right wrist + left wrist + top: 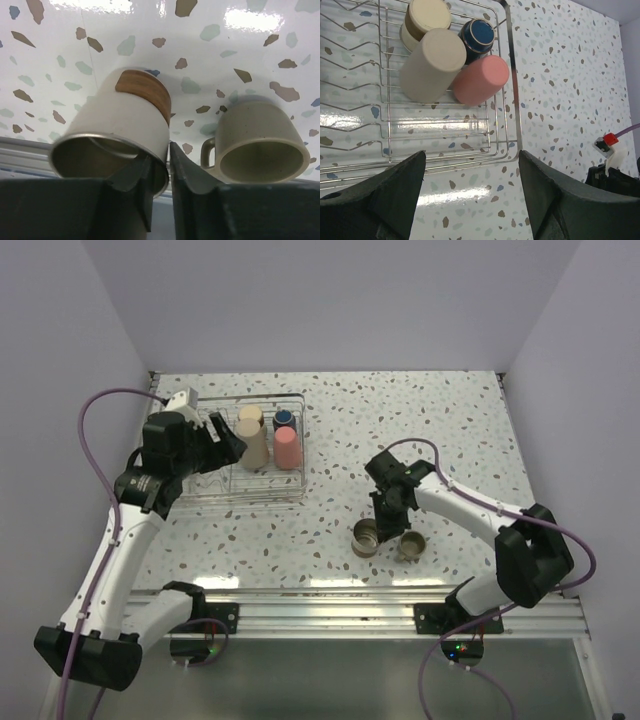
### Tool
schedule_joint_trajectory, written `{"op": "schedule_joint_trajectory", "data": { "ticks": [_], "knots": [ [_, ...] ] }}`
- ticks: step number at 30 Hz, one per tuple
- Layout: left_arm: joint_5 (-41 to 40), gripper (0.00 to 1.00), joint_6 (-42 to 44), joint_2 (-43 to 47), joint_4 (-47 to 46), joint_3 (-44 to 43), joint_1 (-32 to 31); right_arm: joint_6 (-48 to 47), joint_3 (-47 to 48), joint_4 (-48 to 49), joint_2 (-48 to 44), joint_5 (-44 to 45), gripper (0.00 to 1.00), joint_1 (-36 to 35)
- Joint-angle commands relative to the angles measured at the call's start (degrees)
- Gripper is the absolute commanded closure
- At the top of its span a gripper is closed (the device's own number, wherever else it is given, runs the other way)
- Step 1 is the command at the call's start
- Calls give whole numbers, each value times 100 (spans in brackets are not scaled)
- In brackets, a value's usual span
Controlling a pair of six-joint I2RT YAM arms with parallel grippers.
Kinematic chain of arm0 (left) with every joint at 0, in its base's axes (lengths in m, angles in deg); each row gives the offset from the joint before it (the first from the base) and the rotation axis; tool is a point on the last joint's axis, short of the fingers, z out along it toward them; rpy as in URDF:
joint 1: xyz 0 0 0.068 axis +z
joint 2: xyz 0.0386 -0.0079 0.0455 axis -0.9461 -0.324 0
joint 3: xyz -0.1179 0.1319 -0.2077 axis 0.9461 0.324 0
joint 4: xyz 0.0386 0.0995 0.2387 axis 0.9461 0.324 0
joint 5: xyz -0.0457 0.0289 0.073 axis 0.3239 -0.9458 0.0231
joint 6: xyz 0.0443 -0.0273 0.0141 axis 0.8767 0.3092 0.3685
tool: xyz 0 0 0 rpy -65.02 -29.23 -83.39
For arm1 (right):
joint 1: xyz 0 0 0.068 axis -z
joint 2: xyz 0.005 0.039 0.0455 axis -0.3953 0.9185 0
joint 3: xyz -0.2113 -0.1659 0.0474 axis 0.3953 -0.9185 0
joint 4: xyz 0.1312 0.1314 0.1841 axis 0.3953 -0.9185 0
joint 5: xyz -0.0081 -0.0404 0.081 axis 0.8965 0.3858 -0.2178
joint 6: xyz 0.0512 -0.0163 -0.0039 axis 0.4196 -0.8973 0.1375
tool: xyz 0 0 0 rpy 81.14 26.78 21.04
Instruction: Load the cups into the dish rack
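Right end of the dish rack [265,485] is jammed: beige tumbler [432,62], pink tumbler [480,80], dark mug [477,35] and a cream-topped cup [425,17], all bunched together. The rest is bare prongs [350,55], but the left pincer [472,160] hangs wide open over that part. There's open desk [330,510] between the rack and the steel cup [115,130]. The olive mug [260,145] sits just beside it, and the right pincer [161,152], clamped on the cup's rim, fills the narrow gap.

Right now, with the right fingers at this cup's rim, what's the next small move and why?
Probably lift straight up. The right fingers pinch the rim of the steel-lined beige cup, one inside, one outside, and the olive mug stands close beside it, so dragging sideways might knock it.
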Motion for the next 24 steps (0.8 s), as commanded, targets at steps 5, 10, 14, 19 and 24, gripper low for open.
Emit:
{"op": "schedule_joint_trajectory", "data": {
  "ticks": [5,10,14,19,24],
  "knots": [
    [6,22,233,-207,-143,-63,-31,-56,539,36,33,134,100,-7],
    [409,21,311,-339,-309,-238,-31,-74,1479,-324,156,-41,100,2],
    [1024,21,259,-479,-634,-475,-31,23,3276,-649,444,-42,100,37],
    [1876,19,-222,-717,-1538,-608,-31,163,5328,-1168,1016,-515,100,221],
    [3634,16,-2162,-682,-5340,436,311,1082,5411,234,886,-2711,100,730]
  ]
}}
